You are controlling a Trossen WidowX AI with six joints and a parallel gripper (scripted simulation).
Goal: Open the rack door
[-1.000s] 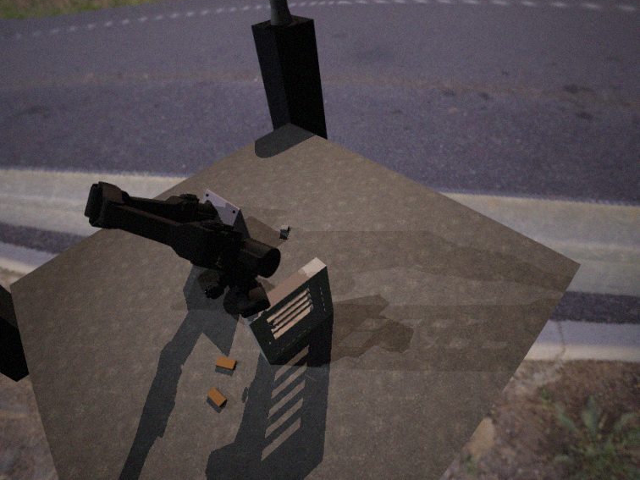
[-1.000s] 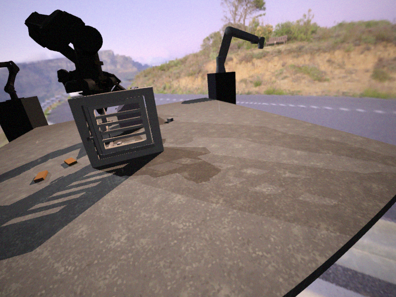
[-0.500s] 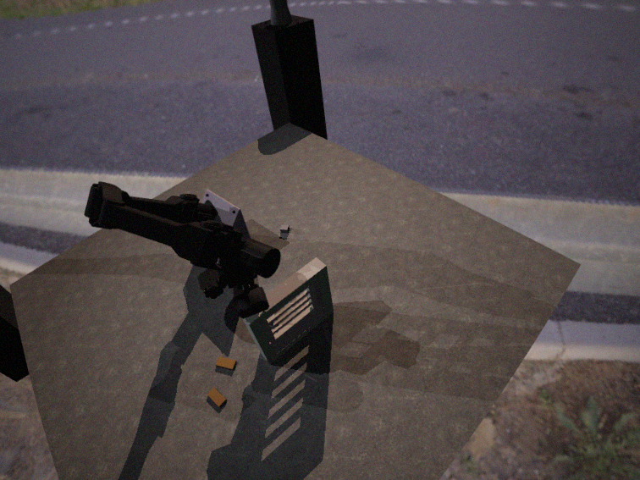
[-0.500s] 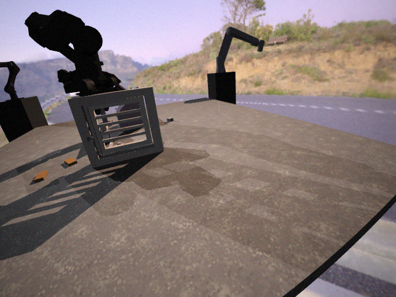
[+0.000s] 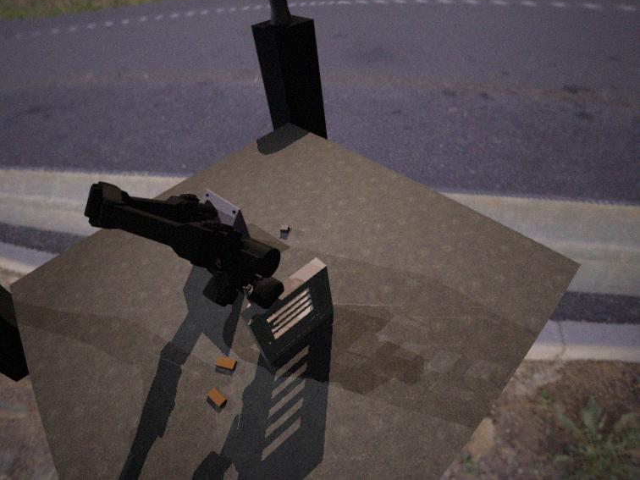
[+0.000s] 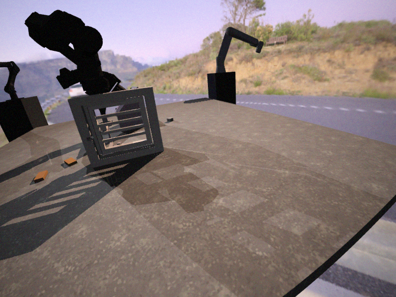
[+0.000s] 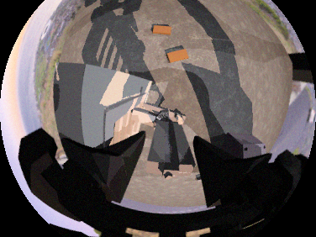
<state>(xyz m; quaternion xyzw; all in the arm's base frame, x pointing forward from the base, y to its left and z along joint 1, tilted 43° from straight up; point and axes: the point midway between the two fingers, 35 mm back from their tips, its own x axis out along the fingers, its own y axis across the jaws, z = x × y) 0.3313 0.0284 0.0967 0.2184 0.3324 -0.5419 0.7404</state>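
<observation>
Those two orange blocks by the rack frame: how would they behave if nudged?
The orange blocks would probably slide rather than roll, given their flat faces and straight edges. Tipping seems unlikely: both look low and lie flat. They look rigid.
</observation>
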